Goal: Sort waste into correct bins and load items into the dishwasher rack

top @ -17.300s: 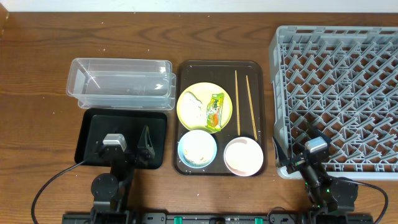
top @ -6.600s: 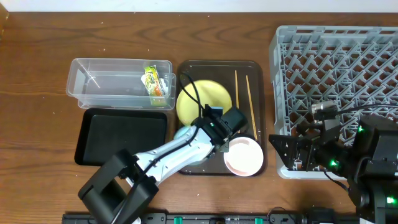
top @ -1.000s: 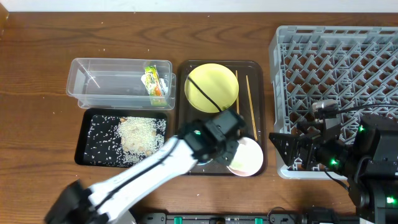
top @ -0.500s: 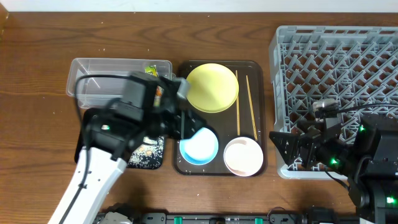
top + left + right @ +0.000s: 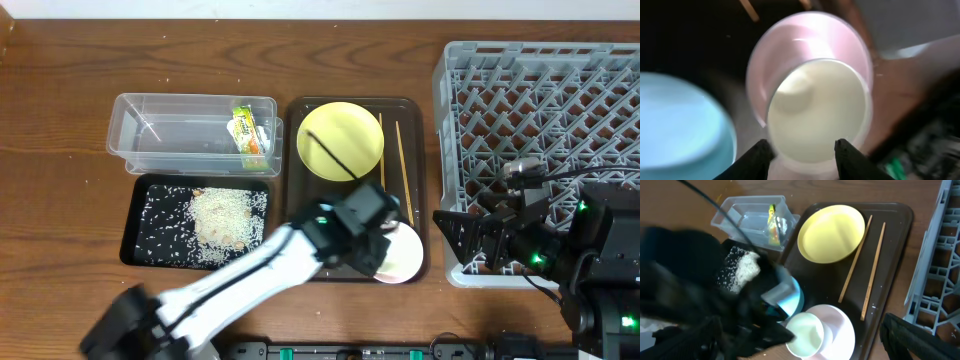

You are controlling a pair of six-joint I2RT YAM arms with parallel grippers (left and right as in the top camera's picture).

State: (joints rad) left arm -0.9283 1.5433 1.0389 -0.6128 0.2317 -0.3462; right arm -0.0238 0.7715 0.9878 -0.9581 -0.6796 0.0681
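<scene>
- On the brown serving tray (image 5: 424, 150), the left gripper (image 5: 804, 150) is hovering low over the pinkish-white bowl (image 5: 405, 255), w/ the left arm reaching across from the front-left.
- Its fingers (image 5: 759, 159) are standing apart, one on each side of the near rim of a white cup in the bowl; the wrist view is blurred, so I cannot tell if they are touching it.
- A light blue bowl (image 5: 680, 125) is sitting just beside the pinkish one, to its left, mostly hidden under the arm in the overhead view.
- A pale yellow plate (image 5: 340, 140) is lying at the back of the same tray, and two chopsticks (image 5: 404, 170) are lying near its right side, approx. parallel.
- The snack wrapper (image 5: 249, 133) is lying inside the clear tub (image 5: 170, 140), at its right end.
- White rice scraps (image 5: 220, 215) are lying spread in the black tray (image 5: 135, 235), just in front of the tub.
- The right gripper (image 5: 452, 243) is waiting at the front-left corner of the dishwasher rack (image 5: 540, 110), fingers (image 5: 920, 340) wide apart, holding nothing.
- All is standing on a wooden table (image 5: 60, 200).
</scene>
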